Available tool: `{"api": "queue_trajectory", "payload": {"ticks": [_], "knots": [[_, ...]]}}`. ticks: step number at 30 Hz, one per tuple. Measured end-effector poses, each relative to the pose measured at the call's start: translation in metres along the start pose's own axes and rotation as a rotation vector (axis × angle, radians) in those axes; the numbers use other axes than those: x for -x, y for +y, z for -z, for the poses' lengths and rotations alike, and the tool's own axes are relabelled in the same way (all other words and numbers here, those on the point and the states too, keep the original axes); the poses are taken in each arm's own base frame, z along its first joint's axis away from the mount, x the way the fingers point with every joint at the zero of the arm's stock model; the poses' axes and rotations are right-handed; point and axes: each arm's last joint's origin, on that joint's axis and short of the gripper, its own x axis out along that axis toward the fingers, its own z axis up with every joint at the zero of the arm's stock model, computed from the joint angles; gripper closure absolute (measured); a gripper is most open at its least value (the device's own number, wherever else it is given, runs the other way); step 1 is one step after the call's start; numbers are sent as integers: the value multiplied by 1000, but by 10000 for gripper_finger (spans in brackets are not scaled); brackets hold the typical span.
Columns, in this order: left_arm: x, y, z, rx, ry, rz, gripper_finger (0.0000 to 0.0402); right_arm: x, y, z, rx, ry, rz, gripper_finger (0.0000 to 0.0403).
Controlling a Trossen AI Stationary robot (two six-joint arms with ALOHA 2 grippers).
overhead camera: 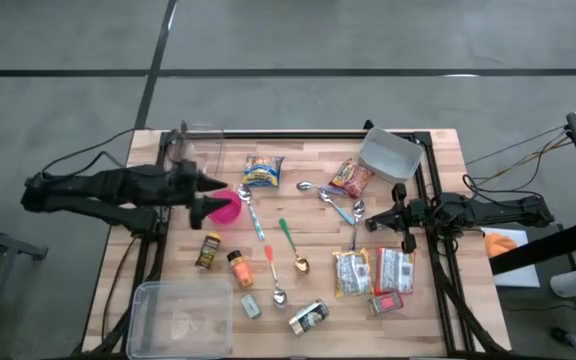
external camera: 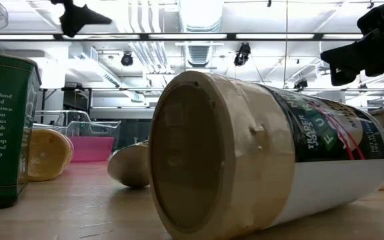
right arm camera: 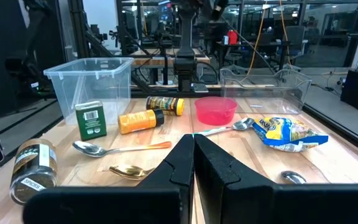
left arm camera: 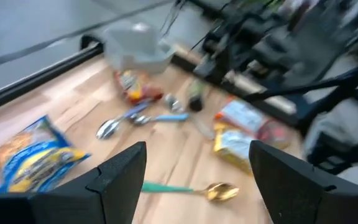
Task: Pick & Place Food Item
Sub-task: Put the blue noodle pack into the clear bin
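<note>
Food packets lie on the wooden table (overhead camera: 298,145): a blue and yellow bag (overhead camera: 263,172) (left arm camera: 23,158) at the far middle, a red snack bag (overhead camera: 351,178), and two pale packets (overhead camera: 373,272) at the near right. My left gripper (overhead camera: 211,197) (left arm camera: 197,180) hangs open above the table's left part, over a pink bowl (overhead camera: 228,209), with nothing between its fingers. My right gripper (overhead camera: 372,222) (right arm camera: 194,155) is shut and empty at the right, pointing level toward the left edge.
Several spoons (overhead camera: 286,245) lie mid-table. Spice jars (overhead camera: 240,268) and a green tin (overhead camera: 251,306) lie near left; one jar (external camera: 245,153) lies on its side close to the low camera. Clear tubs stand at near left (overhead camera: 181,315), far left (overhead camera: 196,150) and far right (overhead camera: 390,152).
</note>
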Motion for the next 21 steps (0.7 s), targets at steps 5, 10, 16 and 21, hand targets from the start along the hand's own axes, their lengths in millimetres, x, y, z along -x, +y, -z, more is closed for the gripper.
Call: {"api": "queue_trajectory", "payload": {"ticks": [5,10,16,21], "knots": [[-26,-1,-26,28,134,-86,116,0,0,0,0,0,0,393],[-59,6,-50,6,238,21,116,0,0,0,0,1,0,393],[-97,34,-71,140,313,43,116,0,0,0,0,0,0,393],[-123,53,-76,252,347,-11,116,0,0,0,0,0,0,393]]}}
